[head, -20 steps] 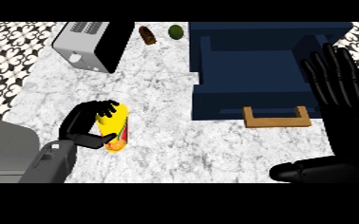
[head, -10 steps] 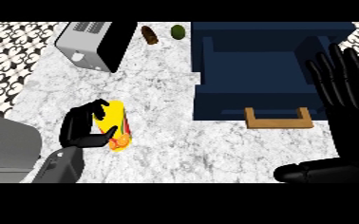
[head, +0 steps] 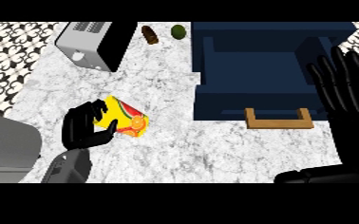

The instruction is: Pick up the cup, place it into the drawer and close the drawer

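Note:
The cup (head: 125, 117) is yellow with a red and orange fruit print and lies tilted on the marble counter at the lower left. My left hand (head: 85, 129) is curled round its left side, thumb under the lower edge. The dark blue drawer (head: 263, 71) stands open at the right, with a wooden handle (head: 278, 119) on its near front. My right hand (head: 341, 88) rests open at the right edge, fingers up, over the drawer's right side.
A silver and black toaster (head: 95, 44) stands at the back left. A brown bottle-like object (head: 150, 34) and a green round fruit (head: 179, 31) lie at the back edge. Patterned tiles (head: 21, 45) show at the far left.
The left hand has closed round the cup and tipped it toward the right; the cup's base now points right and down. The right hand has stayed in place.

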### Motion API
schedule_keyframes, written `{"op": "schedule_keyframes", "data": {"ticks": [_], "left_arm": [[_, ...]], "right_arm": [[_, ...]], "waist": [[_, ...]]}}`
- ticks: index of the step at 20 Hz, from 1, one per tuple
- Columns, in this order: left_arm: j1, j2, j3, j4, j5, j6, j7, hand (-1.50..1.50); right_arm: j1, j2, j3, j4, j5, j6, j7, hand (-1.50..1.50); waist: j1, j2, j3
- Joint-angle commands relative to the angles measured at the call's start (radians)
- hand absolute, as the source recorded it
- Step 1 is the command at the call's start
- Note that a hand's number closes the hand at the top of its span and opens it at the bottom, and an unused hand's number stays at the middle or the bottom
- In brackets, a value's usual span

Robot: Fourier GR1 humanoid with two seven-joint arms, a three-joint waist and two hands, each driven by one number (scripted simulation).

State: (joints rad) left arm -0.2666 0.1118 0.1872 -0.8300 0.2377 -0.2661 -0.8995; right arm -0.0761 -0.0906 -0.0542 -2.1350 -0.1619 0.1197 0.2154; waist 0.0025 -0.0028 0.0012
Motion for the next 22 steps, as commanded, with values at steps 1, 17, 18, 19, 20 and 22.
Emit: {"op": "schedule_keyframes", "data": {"ticks": [1,17,18,19,20,22], "left_arm": [[0.040,-0.030,-0.070,-0.177,-0.019,0.007,0.061,1.50],[-0.181,-0.111,-0.189,-0.608,0.036,0.261,0.581,1.50],[-0.216,-0.111,-0.227,-0.618,0.021,0.319,0.606,1.50],[-0.264,-0.110,-0.175,-0.560,0.024,0.282,0.611,1.50],[-0.289,-0.106,-0.179,-0.635,0.031,0.322,0.704,1.50],[-0.356,-0.111,-0.260,-0.568,0.000,0.418,0.687,1.50]], "right_arm": [[0.035,0.002,-0.013,0.010,-0.010,0.023,-0.050,-1.50],[-0.007,0.019,0.010,0.109,0.051,0.015,-0.106,-1.50],[-0.010,-0.023,-0.054,0.037,-0.038,0.024,-0.006,-1.50],[0.013,0.020,0.014,0.039,0.039,0.005,-0.058,-1.50],[-0.085,0.013,0.005,0.120,0.046,-0.014,-0.040,-1.50],[-0.025,-0.036,-0.072,0.082,-0.034,0.045,-0.060,-1.50]], "waist": [[0.002,0.000,0.000],[-0.004,0.003,-0.001],[-0.009,0.002,-0.001],[-0.008,0.003,-0.001],[-0.001,0.002,-0.001],[-0.012,0.003,-0.001]]}}
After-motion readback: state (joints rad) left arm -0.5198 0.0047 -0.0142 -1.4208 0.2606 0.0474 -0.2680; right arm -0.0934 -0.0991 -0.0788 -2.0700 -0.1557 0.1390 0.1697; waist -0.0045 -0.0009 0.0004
